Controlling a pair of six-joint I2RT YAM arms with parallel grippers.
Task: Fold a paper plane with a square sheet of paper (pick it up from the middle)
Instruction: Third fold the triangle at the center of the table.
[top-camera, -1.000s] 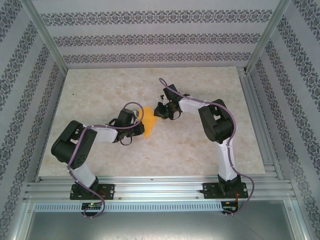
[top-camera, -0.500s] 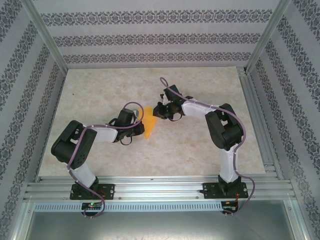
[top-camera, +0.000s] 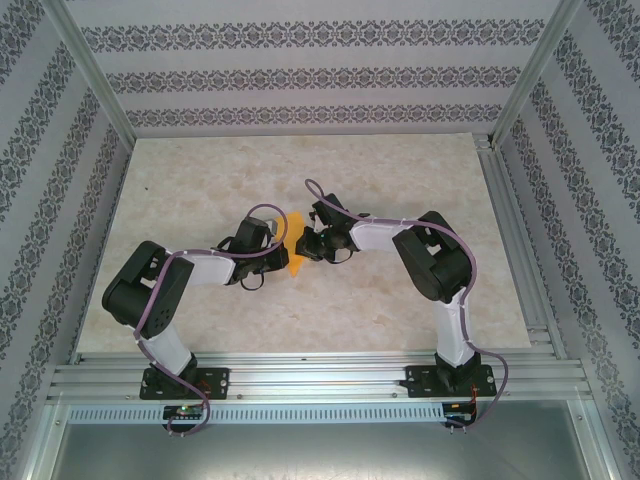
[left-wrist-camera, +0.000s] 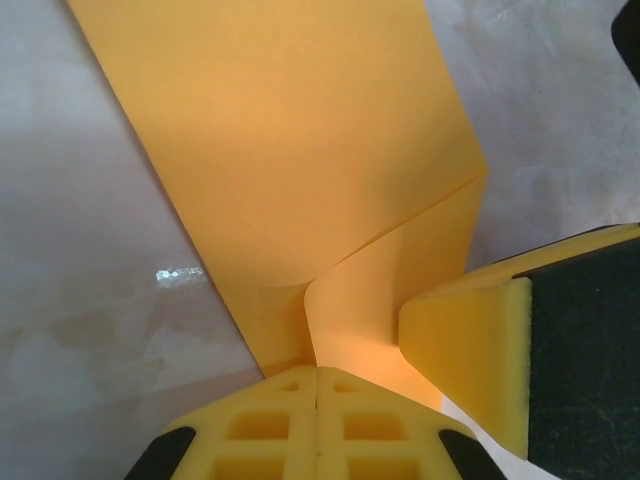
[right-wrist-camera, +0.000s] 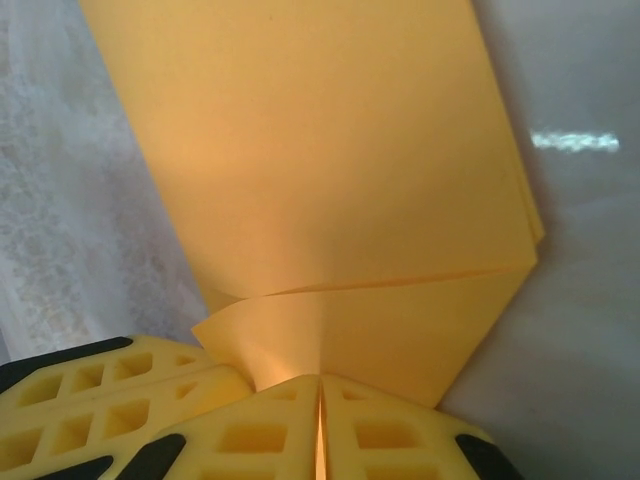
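Tightly, the left gripper (left-wrist-camera: 318, 372) alone pinches the paper plane (left-wrist-camera: 300, 150); its far end is cropped.

High rear overview, two wrist close-ups sharing the paper plane (left-wrist-camera: 300, 150)

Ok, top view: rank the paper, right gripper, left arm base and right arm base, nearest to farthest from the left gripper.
1. paper, in the left gripper.
2. right gripper, opposite, slightly open at the paper.
3. left arm base, near left.
4. right arm base, near right.
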